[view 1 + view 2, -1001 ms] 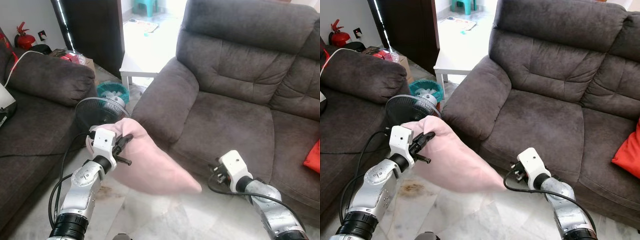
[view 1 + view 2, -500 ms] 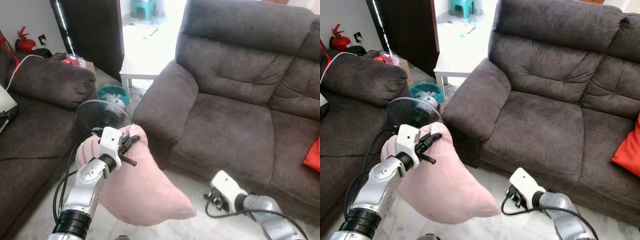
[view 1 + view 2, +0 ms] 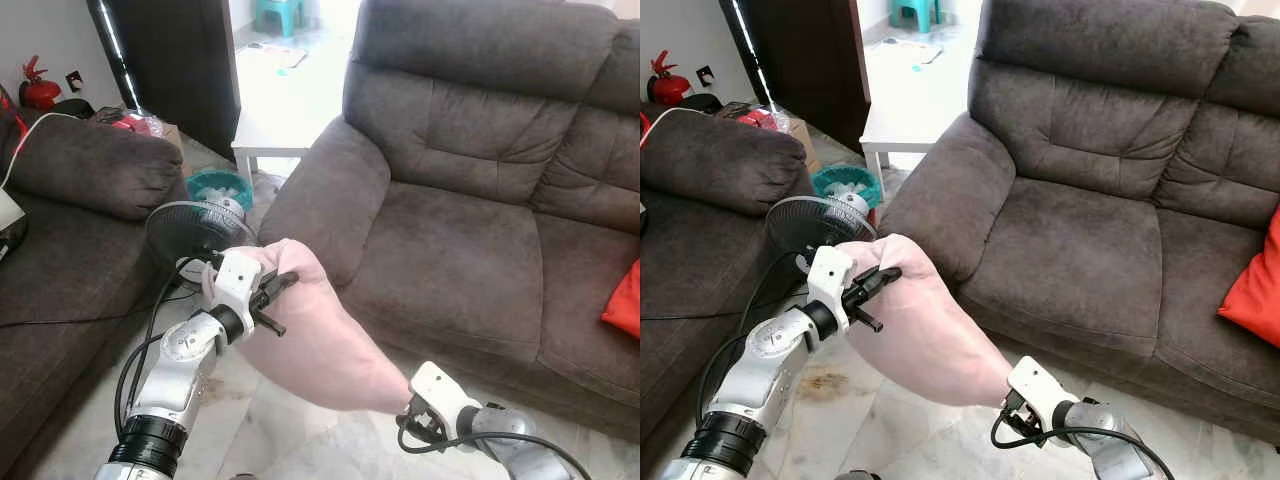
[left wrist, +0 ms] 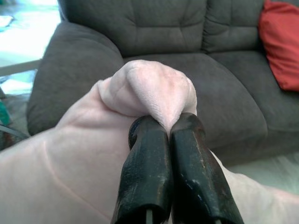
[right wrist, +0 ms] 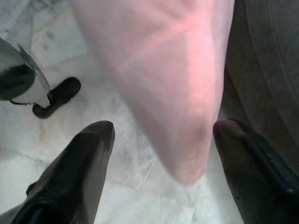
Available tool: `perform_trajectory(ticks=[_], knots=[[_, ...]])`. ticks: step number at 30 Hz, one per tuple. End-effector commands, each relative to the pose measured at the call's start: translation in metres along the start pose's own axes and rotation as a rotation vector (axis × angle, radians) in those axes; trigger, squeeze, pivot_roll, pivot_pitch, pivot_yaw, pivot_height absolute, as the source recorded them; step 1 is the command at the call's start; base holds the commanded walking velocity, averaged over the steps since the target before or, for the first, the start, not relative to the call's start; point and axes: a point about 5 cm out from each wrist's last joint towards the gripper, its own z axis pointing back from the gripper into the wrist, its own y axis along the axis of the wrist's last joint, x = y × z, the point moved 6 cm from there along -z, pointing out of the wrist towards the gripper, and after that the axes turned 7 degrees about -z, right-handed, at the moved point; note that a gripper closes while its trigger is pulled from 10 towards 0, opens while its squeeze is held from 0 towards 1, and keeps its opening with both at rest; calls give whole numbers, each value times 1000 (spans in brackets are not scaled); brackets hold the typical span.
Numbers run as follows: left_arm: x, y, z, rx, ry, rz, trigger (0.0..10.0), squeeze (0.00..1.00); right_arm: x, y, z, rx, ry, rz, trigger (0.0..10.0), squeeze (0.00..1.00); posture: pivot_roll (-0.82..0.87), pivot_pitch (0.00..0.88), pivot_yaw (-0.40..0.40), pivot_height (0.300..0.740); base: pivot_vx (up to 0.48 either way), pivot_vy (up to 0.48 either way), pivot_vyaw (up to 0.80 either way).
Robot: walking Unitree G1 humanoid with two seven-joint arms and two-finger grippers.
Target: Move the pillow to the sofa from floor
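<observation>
Pink pillow (image 3: 320,335) pinched (left end effector (image 4: 166,128))

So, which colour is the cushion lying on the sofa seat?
Red cushion, clearest in the right eye view.

Counted two dark brown sofas, one (image 3: 470,230) ahead of the left gripper (image 3: 283,283) and one (image 3: 70,220) off to its left. Plus one pink pillow (image 3: 320,340), one red cushion (image 3: 622,300), one floor fan (image 3: 190,228), one fire extinguisher (image 3: 38,92), one white table (image 3: 270,135).
</observation>
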Motion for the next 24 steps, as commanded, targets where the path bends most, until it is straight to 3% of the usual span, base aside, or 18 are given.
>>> perform_trajectory(ticks=[1, 2, 3, 4, 5, 13, 24], knots=[[0, 34, -6, 98, -28, -68, 10000, 0, 2, -8, -2, -29, -20, -1, 10000, 1000, 67, 51, -24, 740, 0, 0, 0], [-1, 35, -6, 98, -28, -69, 10000, 0, 1, -9, -2, -33, -20, -4, 10000, 996, 67, 51, -24, 740, 0, 0, 0], [-1, 35, -7, 99, -28, -70, 10000, 0, 0, -10, -3, -37, -14, -9, 10000, 863, 67, 52, -24, 740, 0, 0, 0], [-1, 35, -8, 99, -29, -71, 10000, 0, -1, -11, -3, -40, -9, -12, 10000, 863, 67, 52, -24, 740, 0, 0, 0], [-1, 37, -9, 102, -33, -76, 10000, 0, -2, -12, -4, -48, -10, -5, 10000, 0, 67, 52, -24, 740, 0, 0, 0], [2, 43, -13, 121, -41, -76, 10000, 0, -5, -31, -7, -128, -9, 16, 10000, 0, 68, 54, -26, 740, 0, 0, 0], [16, 45, -12, 126, -107, -72, 10000, 0, -5, -32, -15, -101, -45, -33, 10000, 0, 79, 56, -26, 740, 0, 0, 0]])
